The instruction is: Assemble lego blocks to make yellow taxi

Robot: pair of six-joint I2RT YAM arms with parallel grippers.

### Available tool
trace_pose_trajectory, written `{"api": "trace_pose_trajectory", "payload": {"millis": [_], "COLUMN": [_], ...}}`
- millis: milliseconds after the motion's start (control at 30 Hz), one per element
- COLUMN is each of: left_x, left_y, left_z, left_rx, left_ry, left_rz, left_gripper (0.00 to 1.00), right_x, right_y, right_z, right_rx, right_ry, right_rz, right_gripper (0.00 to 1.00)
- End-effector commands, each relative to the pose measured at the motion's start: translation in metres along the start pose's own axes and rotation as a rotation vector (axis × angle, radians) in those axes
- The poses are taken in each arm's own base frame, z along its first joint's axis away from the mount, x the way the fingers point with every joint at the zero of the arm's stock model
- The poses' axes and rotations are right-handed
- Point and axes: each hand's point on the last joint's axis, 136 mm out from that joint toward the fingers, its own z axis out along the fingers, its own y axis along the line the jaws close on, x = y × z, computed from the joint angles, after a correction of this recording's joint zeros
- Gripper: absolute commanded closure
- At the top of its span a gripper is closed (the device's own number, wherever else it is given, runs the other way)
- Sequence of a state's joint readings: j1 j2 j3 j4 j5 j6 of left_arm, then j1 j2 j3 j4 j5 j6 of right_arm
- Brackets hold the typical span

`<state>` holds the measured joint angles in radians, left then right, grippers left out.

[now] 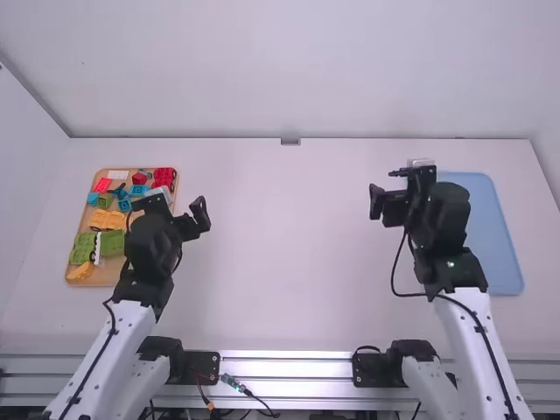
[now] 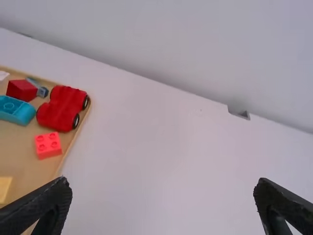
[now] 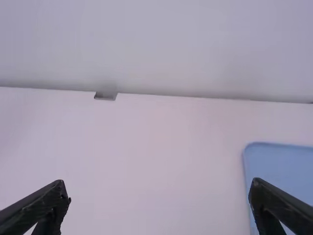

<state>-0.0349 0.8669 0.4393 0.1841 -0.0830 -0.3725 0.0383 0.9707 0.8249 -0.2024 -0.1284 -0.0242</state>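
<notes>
- Shallow tan rectangular tray (image 1: 109, 273): one.
- Flat blue rectangular tray (image 1: 499, 254): one.
- Large green plastic blocks (image 1: 113, 242): two.
- Red plastic wheeled base (image 2: 59, 110): one; black wheels (image 2: 76, 121) showing: two.
- Small square red plastic block (image 2: 48, 145), left wrist view: one.

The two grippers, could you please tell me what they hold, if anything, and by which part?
Nothing is held: the left gripper and right gripper are both open.

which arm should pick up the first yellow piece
Left, I'd say. The left gripper is open right by the wooden tray holding the yellow pieces; the right gripper is across the table, near the blue tray.
</notes>
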Motion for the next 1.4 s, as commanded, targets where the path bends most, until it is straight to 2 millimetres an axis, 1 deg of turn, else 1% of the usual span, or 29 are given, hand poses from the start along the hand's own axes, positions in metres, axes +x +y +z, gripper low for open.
{"api": "trace_pose_trajectory", "payload": {"millis": [0,67,100,167,233,333,367,400,433,533,600,700,767,800,833,867,933,1033,1100,1133,1233,1267,1333,1367], "left_x": [-0.009,-0.012,-0.012,-0.012,-0.013,-0.017,-0.02,-0.021,-0.026,-0.039,-0.053,-0.062,-0.068,-0.07,-0.071,-0.075,-0.078,-0.078,-0.074,-0.071,-0.063,-0.057,-0.051,-0.043], "left_y": [0.013,0.024,0.026,0.027,0.029,0.037,0.044,0.045,0.051,0.06,0.071,0.088,0.107,0.114,0.116,0.133,0.154,0.191,0.217,0.226,0.244,0.256,0.268,0.281], "left_z": [-0.001,-0.003,-0.004,-0.004,-0.003,0.0,0.003,0.003,0.006,0.012,0.018,0.021,0.03,0.033,0.034,0.042,0.049,0.061,0.072,0.078,0.093,0.101,0.103,0.102], "left_rx": [-0.084,-0.149,-0.155,-0.165,-0.177,-0.226,-0.268,-0.273,-0.308,-0.359,-0.415,-0.475,-0.504,-0.514,-0.517,-0.531,-0.563,-0.625,-0.648,-0.644,-0.626,-0.624,-0.646,-0.692], "left_ry": [-0.04,-0.063,-0.065,-0.068,-0.069,-0.038,-0.003,0.0,0.028,0.056,0.087,0.131,0.205,0.219,0.223,0.264,0.303,0.37,0.427,0.452,0.495,0.514,0.525,0.527], "left_rz": [-0.069,-0.114,-0.113,-0.113,-0.113,-0.152,-0.175,-0.176,-0.179,-0.187,-0.204,-0.258,-0.308,-0.318,-0.32,-0.35,-0.396,-0.466,-0.526,-0.556,-0.615,-0.646,-0.677,-0.717], "left_gripper": [0.01,0.01,0.01,0.01,0.01,0.01,0.01,0.01,0.01,0.01,0.01,0.01,0.01,0.01,0.01,0.01,0.01,0.01,0.01,0.01,0.01,0.01,0.01,0.01], "right_x": [-0.004,0.006,0.006,0.013,0.016,0.027,0.032,0.034,0.038,0.045,0.054,0.061,0.063,0.063,0.063,0.062,0.062,0.061,0.061,0.061,0.061,0.061,0.061,0.061], "right_y": [-0.006,-0.011,-0.011,-0.016,-0.018,-0.019,-0.019,-0.019,-0.02,-0.021,-0.021,-0.022,-0.022,-0.022,-0.022,-0.022,-0.022,-0.022,-0.022,-0.022,-0.022,-0.022,-0.022,-0.022], "right_z": [0.003,0.009,0.01,0.019,0.023,0.032,0.035,0.036,0.04,0.045,0.051,0.055,0.057,0.057,0.057,0.057,0.057,0.056,0.056,0.056,0.056,0.056,0.056,0.056], "right_rx": [0.009,0.02,0.022,0.031,0.034,0.034,0.033,0.033,0.034,0.034,0.035,0.034,0.034,0.034,0.034,0.034,0.034,0.034,0.034,0.034,0.034,0.034,0.034,0.034], "right_ry": [0.018,0.058,0.059,0.086,0.098,0.14,0.159,0.164,0.18,0.205,0.237,0.262,0.268,0.267,0.267,0.265,0.263,0.261,0.262,0.26,0.26,0.26,0.26,0.26], "right_rz": [0.012,0.046,0.052,0.099,0.116,0.119,0.115,0.116,0.12,0.124,0.134,0.136,0.137,0.137,0.137,0.137,0.137,0.136,0.136,0.136,0.136,0.136,0.135,0.135], "right_gripper": [0.01,0.01,0.01,0.01,0.01,0.01,0.01,0.01,0.01,0.01,0.01,0.01,0.01,0.01,0.01,0.01,0.01,0.01,0.01,0.01,0.01,0.01,0.01,0.01]}}
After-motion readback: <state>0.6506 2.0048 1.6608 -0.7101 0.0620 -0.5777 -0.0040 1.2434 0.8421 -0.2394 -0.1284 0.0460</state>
